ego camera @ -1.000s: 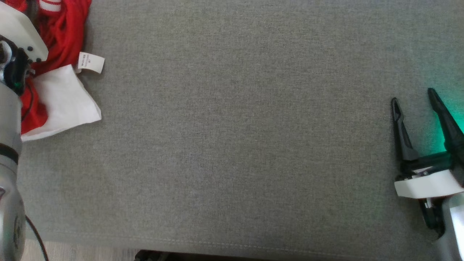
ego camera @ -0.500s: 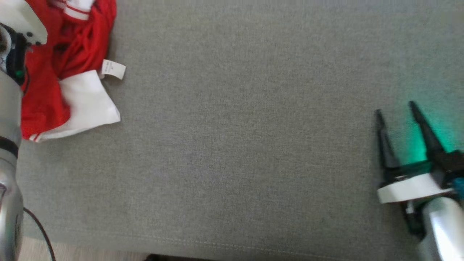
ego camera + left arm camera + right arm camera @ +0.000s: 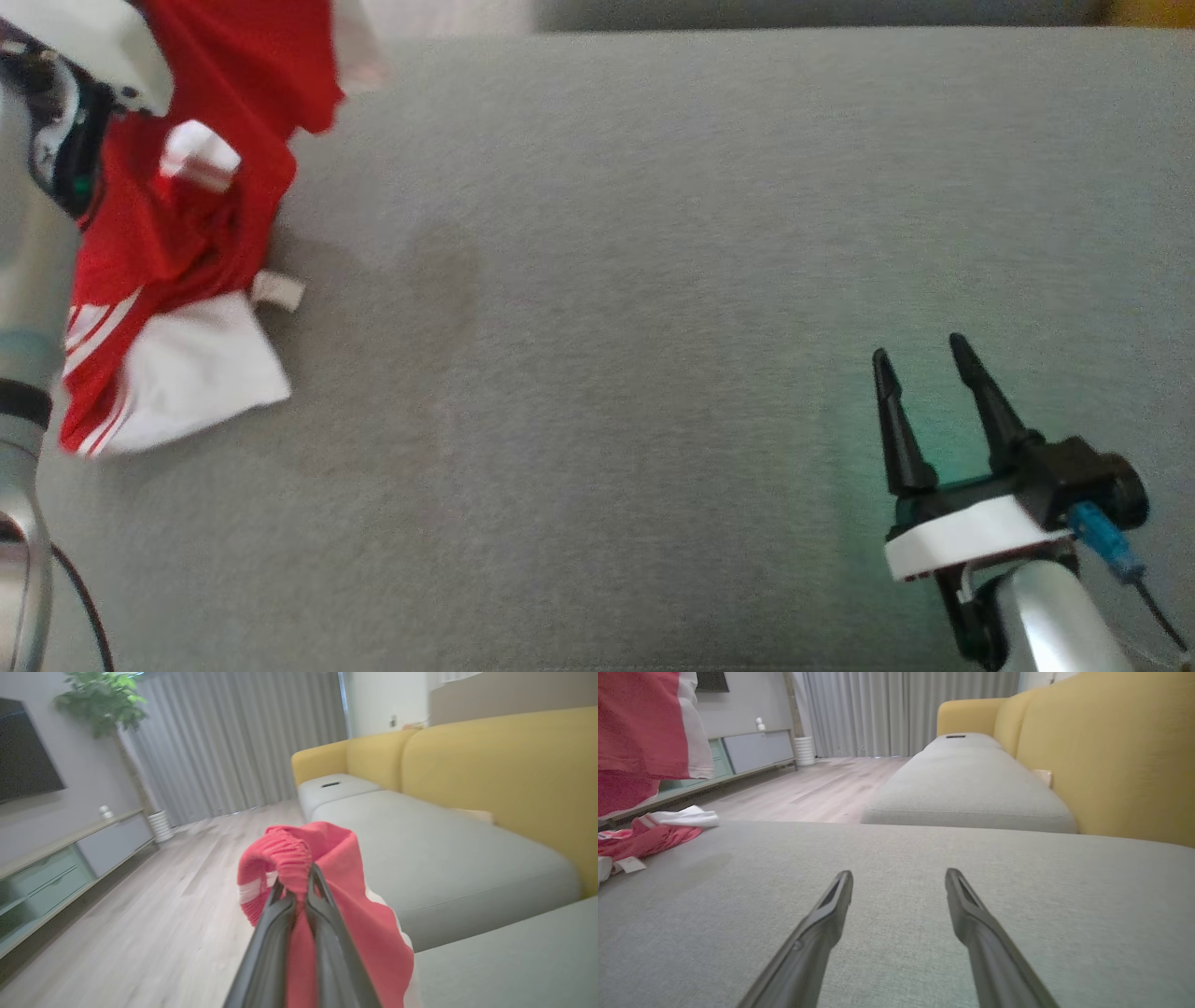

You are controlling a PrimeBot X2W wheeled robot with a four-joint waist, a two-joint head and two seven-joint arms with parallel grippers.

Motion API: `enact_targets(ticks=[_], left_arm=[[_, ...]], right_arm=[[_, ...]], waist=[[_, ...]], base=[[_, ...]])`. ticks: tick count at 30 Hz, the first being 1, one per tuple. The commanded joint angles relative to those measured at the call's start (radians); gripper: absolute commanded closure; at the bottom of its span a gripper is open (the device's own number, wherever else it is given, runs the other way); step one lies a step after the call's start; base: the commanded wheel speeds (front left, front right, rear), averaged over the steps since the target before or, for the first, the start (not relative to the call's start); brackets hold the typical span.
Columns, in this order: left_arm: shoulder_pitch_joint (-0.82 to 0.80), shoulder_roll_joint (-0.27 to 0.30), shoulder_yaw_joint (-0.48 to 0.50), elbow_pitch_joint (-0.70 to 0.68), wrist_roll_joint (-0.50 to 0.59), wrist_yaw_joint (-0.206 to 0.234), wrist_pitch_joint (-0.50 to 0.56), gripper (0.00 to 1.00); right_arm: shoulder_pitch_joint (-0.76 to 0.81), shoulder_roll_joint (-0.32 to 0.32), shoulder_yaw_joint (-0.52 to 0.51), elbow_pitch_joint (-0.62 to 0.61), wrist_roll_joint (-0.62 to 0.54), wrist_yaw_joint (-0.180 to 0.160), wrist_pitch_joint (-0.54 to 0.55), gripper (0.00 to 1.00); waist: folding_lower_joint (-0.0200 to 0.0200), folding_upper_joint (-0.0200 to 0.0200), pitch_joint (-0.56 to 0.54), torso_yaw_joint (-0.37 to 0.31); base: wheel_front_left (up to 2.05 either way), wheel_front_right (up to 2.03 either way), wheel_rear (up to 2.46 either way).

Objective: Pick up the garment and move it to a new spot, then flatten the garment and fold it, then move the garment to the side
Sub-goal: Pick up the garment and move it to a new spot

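Here, one red garment [image 3: 341, 854] hangs clenched in the left tool [image 3: 295, 883], while the right tool [image 3: 899, 873] stands spread wide.

Soft cloth garment [image 3: 187, 233], matt fine-woven fabric sofa cushion [image 3: 653, 280]

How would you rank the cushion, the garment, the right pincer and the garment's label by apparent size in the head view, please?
1. cushion, by far
2. garment
3. right pincer, though it sits nearer the camera, which flatters it
4. label
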Motion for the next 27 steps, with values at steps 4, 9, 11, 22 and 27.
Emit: enact_targets(ticks=[4,9,11,22,27], left_arm=[[-0.049,0.06,-0.058,-0.134,-0.097,0.001,0.058,1.0],[-0.068,0.056,-0.109,-0.221,-0.175,0.001,0.093,1.0],[-0.073,0.043,-0.123,-0.239,-0.19,0.001,0.096,1.0],[0.019,-0.072,-0.209,-0.204,-0.145,0.032,-0.007,1.0],[0.216,-0.129,-0.239,-0.192,-0.111,0.056,-0.032,1.0]], right_arm=[[0.003,0.023,0.042,-0.025,0.012,0.007,-0.003,0.0],[-0.007,0.034,0.062,-0.031,0.019,0.007,-0.003,0.0],[-0.012,0.036,0.074,-0.034,0.022,0.007,-0.003,0.0],[-0.041,0.038,0.116,-0.058,0.059,0.007,-0.003,0.0],[-0.037,0.038,0.112,-0.068,0.068,0.007,-0.003,0.0]], waist=[[0.0,0.0,-0.117,-0.169],[0.0,0.0,-0.127,-0.293],[0.0,0.0,-0.125,-0.341],[0.0,0.0,-0.05,-0.506],[0.0,0.0,-0.042,-0.517]], base=[[0.0,0.0,0.0],[0.0,0.0,0.0],[0.0,0.0,0.0],[0.0,0.0,0.0],[0.0,0.0,0.0]])
